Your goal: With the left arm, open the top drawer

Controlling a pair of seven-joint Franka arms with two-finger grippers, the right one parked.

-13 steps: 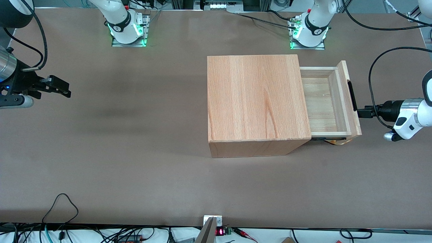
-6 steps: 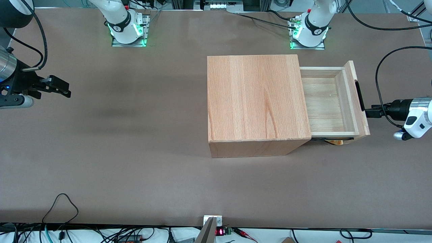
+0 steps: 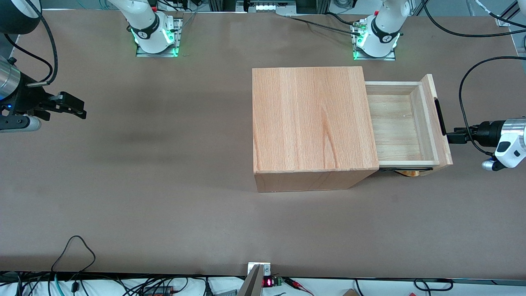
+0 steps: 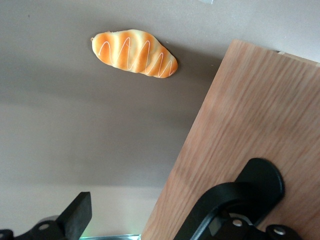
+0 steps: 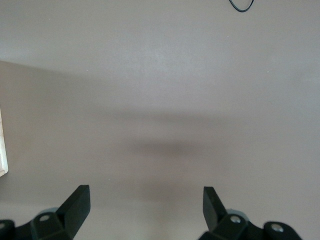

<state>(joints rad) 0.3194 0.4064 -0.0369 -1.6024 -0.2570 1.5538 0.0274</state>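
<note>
The left arm's black two-finger tool, fingers spread, is hooking the long black bar handle and drawing out the shallow light-wood top drawer.

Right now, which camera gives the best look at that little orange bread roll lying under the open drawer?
The left wrist view: the whole bread roll lies on the table beside the top drawer's front panel, near the gripper, which is open. The front view shows only a sliver under the drawer. The right wrist view shows none.

front view looks steeply down over the table; both wrist views face it close.
</note>
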